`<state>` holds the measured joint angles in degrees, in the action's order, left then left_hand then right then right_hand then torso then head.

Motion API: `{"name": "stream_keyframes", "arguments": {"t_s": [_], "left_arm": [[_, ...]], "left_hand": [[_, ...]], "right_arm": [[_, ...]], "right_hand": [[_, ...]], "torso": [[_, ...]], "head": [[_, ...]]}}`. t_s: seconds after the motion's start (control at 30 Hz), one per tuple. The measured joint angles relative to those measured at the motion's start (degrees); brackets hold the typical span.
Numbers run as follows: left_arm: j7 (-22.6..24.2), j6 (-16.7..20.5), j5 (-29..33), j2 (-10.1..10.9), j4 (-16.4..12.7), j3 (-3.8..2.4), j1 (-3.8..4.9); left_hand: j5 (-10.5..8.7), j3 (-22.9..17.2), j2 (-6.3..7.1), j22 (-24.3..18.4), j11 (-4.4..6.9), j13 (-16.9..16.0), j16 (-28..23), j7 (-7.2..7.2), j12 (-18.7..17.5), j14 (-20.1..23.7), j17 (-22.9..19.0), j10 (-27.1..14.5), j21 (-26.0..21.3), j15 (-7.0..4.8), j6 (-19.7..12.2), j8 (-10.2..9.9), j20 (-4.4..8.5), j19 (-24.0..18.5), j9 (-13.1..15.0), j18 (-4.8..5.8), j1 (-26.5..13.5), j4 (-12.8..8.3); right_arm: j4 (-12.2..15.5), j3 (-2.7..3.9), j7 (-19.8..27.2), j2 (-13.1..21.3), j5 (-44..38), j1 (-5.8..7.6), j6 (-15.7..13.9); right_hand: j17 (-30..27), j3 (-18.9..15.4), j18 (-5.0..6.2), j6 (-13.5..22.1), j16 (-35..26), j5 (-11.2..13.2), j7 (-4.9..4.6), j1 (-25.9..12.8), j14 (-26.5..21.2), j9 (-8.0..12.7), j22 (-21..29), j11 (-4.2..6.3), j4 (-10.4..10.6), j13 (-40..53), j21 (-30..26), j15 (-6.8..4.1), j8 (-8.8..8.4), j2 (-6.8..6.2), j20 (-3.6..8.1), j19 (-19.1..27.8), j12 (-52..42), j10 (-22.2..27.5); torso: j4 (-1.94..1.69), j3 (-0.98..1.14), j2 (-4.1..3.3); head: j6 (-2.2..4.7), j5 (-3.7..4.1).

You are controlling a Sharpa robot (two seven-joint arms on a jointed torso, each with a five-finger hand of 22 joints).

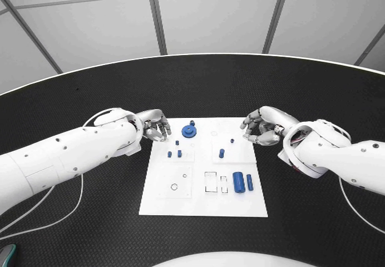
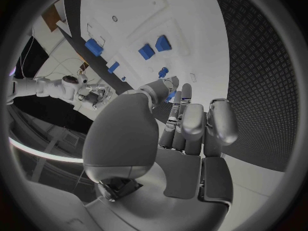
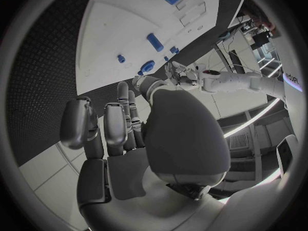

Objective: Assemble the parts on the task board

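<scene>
The flat white rectangular task board [image 1: 205,203] lay in the middle of the black table [image 1: 72,222], with a large blue cylinder [image 1: 238,179] and a thinner blue pin [image 1: 250,182] lying on its near right part and a round blue gear-like part [image 1: 188,130] at its far edge. The left silver hand [image 1: 154,126] hung at the board's far left corner and the right silver hand [image 1: 261,127] at its far right corner, both with fingers loosely curled and apart, holding nothing.

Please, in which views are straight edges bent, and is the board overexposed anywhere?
Both wrist views bend the board edges strongly, being fisheye circles; the head view curves the table rim mildly. The board looks bright in the head view, its recesses faint but visible.
</scene>
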<state>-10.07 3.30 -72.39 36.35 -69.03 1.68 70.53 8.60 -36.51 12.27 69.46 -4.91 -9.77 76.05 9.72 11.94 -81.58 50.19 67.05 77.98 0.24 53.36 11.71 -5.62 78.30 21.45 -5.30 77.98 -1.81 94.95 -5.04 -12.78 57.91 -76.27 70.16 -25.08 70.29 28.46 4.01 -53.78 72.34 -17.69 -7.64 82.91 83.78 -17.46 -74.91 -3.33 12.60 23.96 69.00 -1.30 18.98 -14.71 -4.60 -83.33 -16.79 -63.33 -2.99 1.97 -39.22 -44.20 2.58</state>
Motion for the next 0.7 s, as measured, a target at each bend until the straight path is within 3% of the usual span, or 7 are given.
{"name": "stream_keyframes", "arguments": {"t_s": [0.07,0.17,0.27,0.33,0.37,0.43,0.7], "left_arm": [[1.5,1.2,4.8,1.5,-0.4,0.00,0.04],[3.1,1.7,12.4,3.3,-0.8,0.00,0.15],[5.9,1.6,23.0,5.3,-1.3,-0.01,0.26],[8.4,0.2,31.2,6.5,-1.4,0.00,0.30],[9.5,-0.7,35.0,7.0,-1.3,0.00,0.32],[12.1,-2.6,43.4,7.8,-1.3,0.00,0.33],[17.8,-6.1,67.1,10.9,-3.6,0.02,0.36]], "left_hand": [[0.00,0.0,0.00,-0.5,0.00,-0.1,0.2,0.20,0.0,0.0,0.0,0.0,-0.3,0.00,0.2,0.3,-0.23,-0.2,0.1,0.00,0.0,0.0],[0.00,-0.6,-0.39,-6.6,-0.20,0.0,0.2,0.09,-0.7,0.0,-0.1,-0.2,-4.3,0.00,0.9,0.3,-0.25,-4.2,0.1,-0.14,0.4,0.1],[0.00,-0.8,-0.94,-16.5,-0.52,0.4,-1.2,0.09,-1.6,1.8,-3.8,-0.5,-11.6,0.73,0.9,0.3,-0.44,-10.6,0.1,-2.84,-0.2,0.3],[0.00,-0.8,-1.14,-21.9,-0.93,0.7,-2.8,0.09,-2.1,3.7,-7.0,-0.9,-16.0,0.97,0.9,0.3,-0.62,-14.1,0.1,-3.86,-0.4,0.3],[0.00,-0.8,-1.14,-24.0,-1.02,0.8,-8.0,0.09,-2.2,8.4,-15.8,-1.0,-17.9,1.02,0.9,0.3,-0.70,-15.4,0.1,-4.04,-0.4,0.3],[0.00,-0.5,-1.14,-28.0,-1.02,0.9,-13.3,0.23,-2.2,12.6,-22.7,-1.0,-21.5,1.09,1.1,0.3,-0.82,-18.1,0.1,-4.57,-0.4,0.7],[0.00,0.6,-1.40,-30.4,-1.02,1.1,-16.1,0.31,-2.2,14.2,-25.4,-1.0,-24.2,1.15,1.1,0.3,-0.94,-19.5,0.2,-4.93,-0.6,0.8]], "right_arm": [[-0.9,0.00,-0.4,-0.5,-3.5,0.00,2.2],[-1.9,0.00,-0.8,-1.4,-7.9,0.00,4.3],[-3.5,0.00,-1.0,-2.7,-12.3,0.01,6.1],[-4.8,-0.01,-1.0,-3.8,-14.2,0.01,6.8],[-5.3,-0.01,-0.9,-4.2,-14.8,0.01,6.9],[-6.3,-0.02,-0.8,-5.2,-15.5,0.01,7.1],[-10.1,-0.10,0.1,-9.3,-16.3,-0.01,8.3]], "right_hand": [[0.5,0.7,0.00,-0.2,0.3,1.2,-0.02,0.1,0.0,-0.1,0.0,-0.38,-0.4,-1.5,0.4,0.00,-0.38,0.12,0.00,0.0,1.6,-0.4],[-0.8,1.6,0.00,-0.3,-0.8,2.4,0.05,0.1,0.0,-0.1,0.0,-0.21,-0.8,-3.5,1.0,0.00,-0.84,0.12,-0.22,-0.2,3.7,-0.6],[-1.2,2.0,0.00,-0.3,-1.0,2.5,0.04,0.1,0.2,-0.2,0.0,-0.19,-0.9,-5.1,1.2,0.22,-1.28,0.11,-0.21,-0.2,5.4,-0.6],[-1.0,2.0,0.00,-0.3,-1.0,3.0,0.02,-0.4,0.2,-0.2,0.0,-0.29,-0.9,-5.6,1.7,0.22,-1.28,-0.43,-0.21,-0.2,5.9,-0.7],[-0.7,2.0,0.00,-0.1,-0.6,3.0,-0.13,-0.4,0.2,-0.2,0.0,-0.37,-0.9,-5.8,2.2,0.22,-1.41,-0.42,-0.22,-0.2,6.0,-0.8],[0.2,2.1,-0.01,-0.1,0.4,3.3,-0.18,-0.7,0.3,-0.2,0.0,-0.55,-1.0,-6.3,3.4,0.58,-1.57,-0.64,-0.21,-0.2,6.6,-0.6],[1.8,2.6,0.00,-0.2,2.1,3.3,-0.26,-0.7,0.2,-0.4,0.0,-1.12,-1.5,-7.3,5.9,0.63,-1.77,-0.64,-0.41,-0.4,7.0,-1.0]], "torso": [[0.00,0.01,0.01],[0.06,0.03,0.04],[0.16,0.03,0.14],[0.26,0.02,0.19],[0.27,-0.01,0.21],[0.30,-0.08,0.24],[0.31,-0.21,0.23]], "head": [[0.35,0.20],[0.95,0.43],[1.24,0.75],[1.35,0.97],[1.38,1.02],[1.46,1.12],[1.66,1.19]]}}
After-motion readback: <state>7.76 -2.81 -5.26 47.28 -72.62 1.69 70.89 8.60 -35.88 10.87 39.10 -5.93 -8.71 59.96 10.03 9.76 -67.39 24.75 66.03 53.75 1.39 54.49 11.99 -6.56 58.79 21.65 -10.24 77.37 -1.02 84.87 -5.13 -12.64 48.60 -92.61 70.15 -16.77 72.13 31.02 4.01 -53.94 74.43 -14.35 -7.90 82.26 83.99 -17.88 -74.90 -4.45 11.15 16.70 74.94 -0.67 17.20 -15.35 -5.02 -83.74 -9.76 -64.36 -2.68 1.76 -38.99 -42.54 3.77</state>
